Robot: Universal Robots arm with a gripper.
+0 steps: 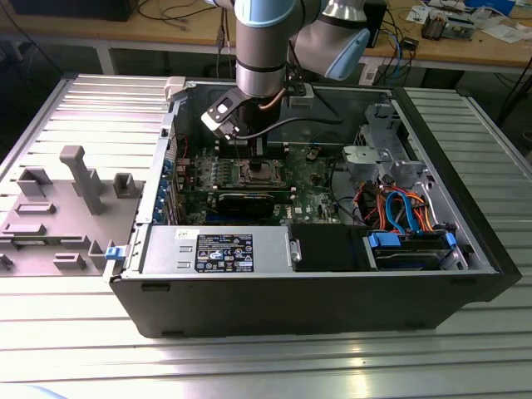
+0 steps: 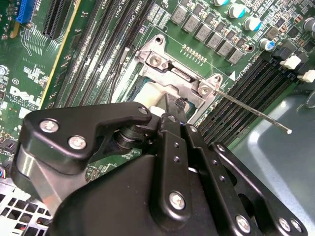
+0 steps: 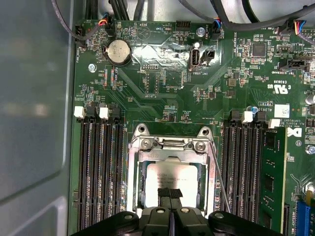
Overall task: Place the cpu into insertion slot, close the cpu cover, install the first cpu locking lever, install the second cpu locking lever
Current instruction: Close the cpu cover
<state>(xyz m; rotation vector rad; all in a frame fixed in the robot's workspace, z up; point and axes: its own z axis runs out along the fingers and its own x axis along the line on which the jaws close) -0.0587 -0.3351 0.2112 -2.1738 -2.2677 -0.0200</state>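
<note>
Here's the chip, lying flat in the socket with its silver top facing up and its edges square to the long memory slots on either side. The cover frames it, and the chip fills the cover's window. The cover's longer side runs parallel to those slots.

The gripper sits right over the chip with its fingers pressed together and only a thin seam between them. We can't tell whether the tips actually touch the metal.

In the first wrist view, a thin wire lever runs close along one side of the socket. The second wrist view shows more: a second lever, on the socket's other side, angles out from the cover's screwed end, and its free tip hangs over bare grey metal past the green board. The gripper hides most of the socket there.

The exterior view gives us the arm reaching straight down into the open computer case, which lies on a ribbed metal table. The case walls box the board in. There's a drive cage with cables on the exterior view's right.
</note>
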